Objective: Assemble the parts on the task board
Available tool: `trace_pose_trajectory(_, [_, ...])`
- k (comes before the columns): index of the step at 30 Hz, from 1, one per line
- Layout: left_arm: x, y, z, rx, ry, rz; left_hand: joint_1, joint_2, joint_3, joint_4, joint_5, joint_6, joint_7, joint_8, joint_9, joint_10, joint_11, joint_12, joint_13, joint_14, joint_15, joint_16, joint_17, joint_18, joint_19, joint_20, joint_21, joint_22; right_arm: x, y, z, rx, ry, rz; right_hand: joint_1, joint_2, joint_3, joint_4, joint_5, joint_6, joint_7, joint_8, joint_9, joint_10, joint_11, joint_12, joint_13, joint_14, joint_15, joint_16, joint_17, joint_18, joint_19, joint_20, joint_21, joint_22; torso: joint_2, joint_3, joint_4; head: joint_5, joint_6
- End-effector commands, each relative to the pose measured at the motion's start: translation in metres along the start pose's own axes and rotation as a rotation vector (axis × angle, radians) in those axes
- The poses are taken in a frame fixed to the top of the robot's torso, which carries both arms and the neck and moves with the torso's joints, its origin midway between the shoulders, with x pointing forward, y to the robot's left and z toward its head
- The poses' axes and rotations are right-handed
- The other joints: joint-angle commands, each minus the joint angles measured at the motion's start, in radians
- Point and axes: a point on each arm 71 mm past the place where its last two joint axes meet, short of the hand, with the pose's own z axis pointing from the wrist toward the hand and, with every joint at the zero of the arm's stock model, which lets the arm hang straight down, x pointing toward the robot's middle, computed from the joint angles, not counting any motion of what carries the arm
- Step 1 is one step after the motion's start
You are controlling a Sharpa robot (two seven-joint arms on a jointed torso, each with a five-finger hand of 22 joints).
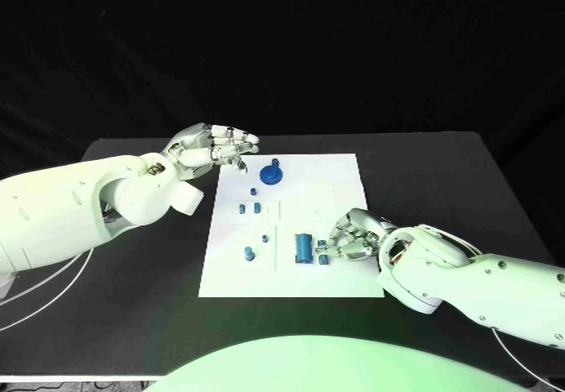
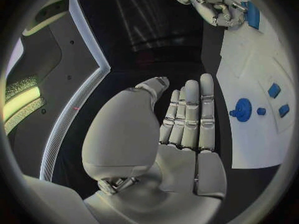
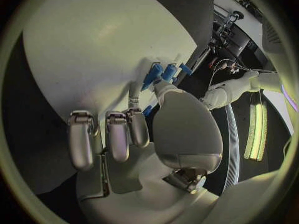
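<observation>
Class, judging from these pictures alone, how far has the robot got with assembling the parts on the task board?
Early stage. Done: nothing visibly joined; small blue parts lie apart on the task board, beside the round blue part. In hand: the right hand rests by the blue cylinder. The left hand holds nothing. Most remains.

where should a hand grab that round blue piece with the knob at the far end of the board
Grip the knob standing up from the round blue piece, coming straight down from above. The disc lies flat on the white board, so its edge likely offers little hold. The left hand is nearest, beside the board's far corner.
</observation>
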Motion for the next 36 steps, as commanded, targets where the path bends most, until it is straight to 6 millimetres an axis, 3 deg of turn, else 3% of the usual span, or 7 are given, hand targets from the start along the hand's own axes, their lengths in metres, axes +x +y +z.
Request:
trace_pose_trajectory(1, [0.001,-0.001,0.001,0.006,0.010,-0.008,0.009,0.003,0.001,-0.002,-0.001,0.002,0.001,0.005,0.001,0.004,0.004,-0.003,-0.002,-0.003,0.001,-0.006,0.001,0.014,0.008,0.001,-0.004,-0.001,0.000,-0.006,0.000,0.001,-0.014,-0.016,0.013,0.000,-0.012,0.002,0.000,-0.002,0.000,0.007,0.001,0.038,-0.005,0.006,0.172,0.092,-0.005,0.004,0.206,-0.020,0.098,-0.006,0.005,0.251,0.000,0.0000,-0.0006,0.002,0.000])
trace_pose_trajectory(5, [0.001,-0.001,0.001,0.006,0.009,-0.008,0.009,0.003,0.001,-0.002,-0.001,0.002,0.001,0.005,0.001,0.004,0.004,-0.003,-0.002,-0.003,0.001,-0.006,0.001,0.014,0.008,0.001,-0.004,-0.001,-0.002,-0.003,-0.002,-0.027,-0.038,0.023,-0.005,0.005,-0.041,0.012,0.000,-0.002,0.002,0.008,0.002,0.037,-0.004,0.004,0.171,0.092,-0.004,0.004,0.206,-0.020,0.098,-0.006,0.003,0.250,0.000,0.0005,-0.0007,0.003,0.000])
trace_pose_trajectory(13, [0.001,0.000,0.001,0.005,0.009,-0.008,0.009,0.003,0.001,-0.002,-0.001,0.002,0.001,0.005,0.001,0.004,0.004,-0.003,-0.002,-0.003,0.001,-0.006,0.001,0.014,0.008,0.001,-0.004,-0.001,-0.006,0.003,-0.009,-0.093,-0.094,0.110,-0.068,0.048,-0.126,0.014,0.001,-0.006,0.000,0.013,0.003,0.037,-0.005,0.003,0.171,0.092,-0.005,0.004,0.206,-0.019,0.097,-0.006,-0.001,0.249,0.000,0.0004,-0.0010,0.002,0.000])
trace_pose_trajectory(19, [0.001,0.000,0.001,0.004,0.010,-0.008,0.009,0.003,0.001,-0.002,-0.001,0.002,0.001,0.005,0.001,0.004,0.004,-0.003,-0.002,-0.003,0.001,-0.006,0.001,0.014,0.008,0.001,-0.004,-0.001,-0.008,0.001,-0.015,-0.095,-0.090,0.127,-0.079,0.060,-0.155,0.013,0.001,-0.007,-0.001,0.015,0.004,0.037,-0.005,0.003,0.172,0.092,-0.005,0.003,0.205,-0.019,0.097,-0.007,-0.001,0.249,0.000,-0.0002,-0.0005,0.002,0.000])
trace_pose_trajectory(31, [-0.001,0.000,-0.001,0.002,0.004,-0.006,0.010,0.005,0.001,-0.001,-0.001,0.002,0.001,0.005,0.001,0.004,0.004,-0.003,-0.002,-0.003,0.001,-0.006,0.001,0.014,0.008,0.001,-0.004,-0.002,0.000,-0.014,-0.026,-0.042,0.045,0.071,0.030,0.064,-0.232,0.008,0.002,-0.013,0.000,0.017,0.004,0.035,-0.004,-0.004,0.170,0.091,-0.005,0.001,0.202,-0.018,0.097,-0.006,-0.003,0.248,-0.001,-0.0007,-0.0013,0.005,0.000])
trace_pose_trajectory(36, [-0.001,0.000,-0.001,0.002,0.004,-0.006,0.010,0.005,0.001,-0.001,-0.001,0.002,0.001,0.005,0.001,0.004,0.004,-0.003,-0.002,-0.003,0.001,-0.006,0.001,0.014,0.008,0.001,-0.004,-0.002,0.003,-0.014,-0.029,-0.041,0.055,0.072,0.034,0.065,-0.234,0.008,0.002,-0.013,0.000,0.017,0.003,0.035,-0.004,-0.004,0.170,0.091,-0.005,0.002,0.203,-0.018,0.097,-0.006,-0.003,0.248,-0.001,-0.0003,-0.0017,0.005,0.000])
